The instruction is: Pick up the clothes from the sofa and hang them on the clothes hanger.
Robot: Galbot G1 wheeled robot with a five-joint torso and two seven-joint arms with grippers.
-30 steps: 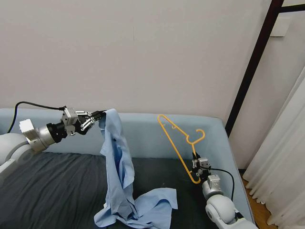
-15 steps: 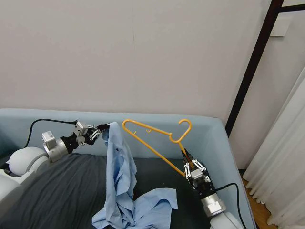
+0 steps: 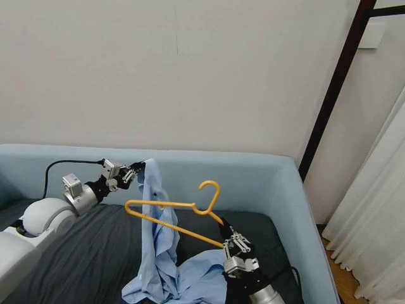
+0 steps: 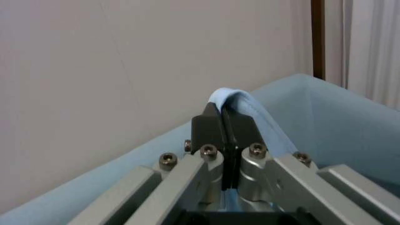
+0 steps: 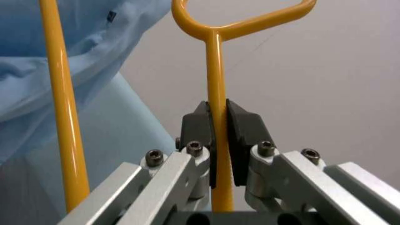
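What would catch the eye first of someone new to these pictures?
The bright orange hanger stands out, clamped at one shoulder by the right gripper, low in the middle. Next comes the light blue shirt: the left gripper pinches its top edge, and its bottom lies on the sofa.

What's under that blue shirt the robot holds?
The dark sofa seat; the blue shirt, pinched by the left gripper, lies heaped on it below. Anything beneath that heap is covered.
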